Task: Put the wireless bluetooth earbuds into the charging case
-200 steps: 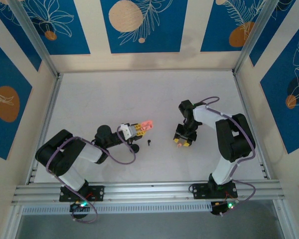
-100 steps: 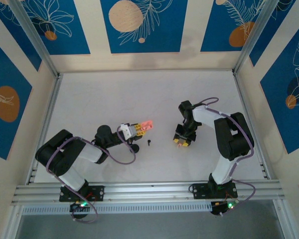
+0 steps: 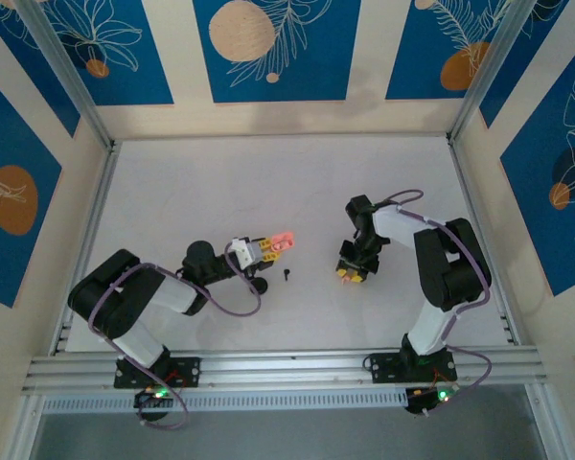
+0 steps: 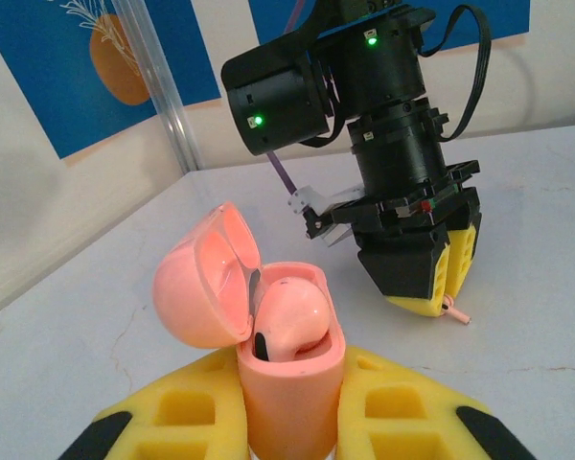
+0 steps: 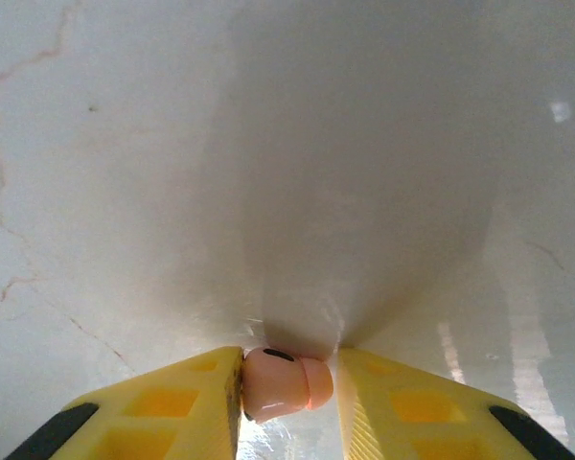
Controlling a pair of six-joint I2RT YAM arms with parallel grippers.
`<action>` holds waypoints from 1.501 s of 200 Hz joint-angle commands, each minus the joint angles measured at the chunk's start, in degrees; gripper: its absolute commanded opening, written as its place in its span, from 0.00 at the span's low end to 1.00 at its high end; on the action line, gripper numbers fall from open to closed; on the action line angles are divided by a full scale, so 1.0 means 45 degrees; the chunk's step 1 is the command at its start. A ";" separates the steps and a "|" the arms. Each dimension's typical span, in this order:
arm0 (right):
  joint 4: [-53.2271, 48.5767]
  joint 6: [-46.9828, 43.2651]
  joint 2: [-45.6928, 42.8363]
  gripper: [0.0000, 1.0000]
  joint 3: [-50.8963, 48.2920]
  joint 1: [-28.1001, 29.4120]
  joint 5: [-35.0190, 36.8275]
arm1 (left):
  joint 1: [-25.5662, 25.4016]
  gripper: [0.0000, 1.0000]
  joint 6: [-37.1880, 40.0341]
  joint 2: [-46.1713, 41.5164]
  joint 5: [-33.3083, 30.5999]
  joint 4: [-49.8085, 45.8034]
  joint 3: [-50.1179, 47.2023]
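My left gripper is shut on a pink charging case held upright, its lid swung open to the left. One pale pink earbud sits in the case. My right gripper points straight down at the table. A second pink earbud lies on the table between its yellow fingers. It touches the left pad, and a sliver of gap shows at the right pad. Its stem pokes out beside the fingers. A tiny black earbud lies on the table between the two grippers.
A dark rounded object lies by the left wrist, close to the black earbud. The white tabletop stretches back to the patterned walls, with aluminium rails along the near edge.
The right gripper's fingers have narrowed around the pink earbud on the table. The left gripper and the case it holds have stayed still.
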 commanded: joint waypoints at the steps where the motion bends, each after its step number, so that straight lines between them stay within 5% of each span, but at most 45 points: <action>1: 0.0027 0.0168 -0.0687 0.31 -0.0370 0.0068 -0.0035 | -0.0139 0.15 0.0096 -0.0074 0.0107 0.0477 -0.0107; 98: 0.2040 0.0933 -0.3386 0.28 -0.1389 0.0686 0.0308 | -0.0199 0.14 0.0052 0.0398 0.0258 0.0476 0.0009; 174: 0.5005 0.0372 -0.5630 0.28 -0.1437 0.2426 0.1352 | -0.0301 0.14 0.0083 0.0868 -0.0218 0.0477 0.0404; 300: 0.9793 -0.0781 -0.6673 0.28 -0.2623 0.4829 0.2563 | -0.0359 0.14 -0.0356 0.0834 -0.0344 0.0476 0.0703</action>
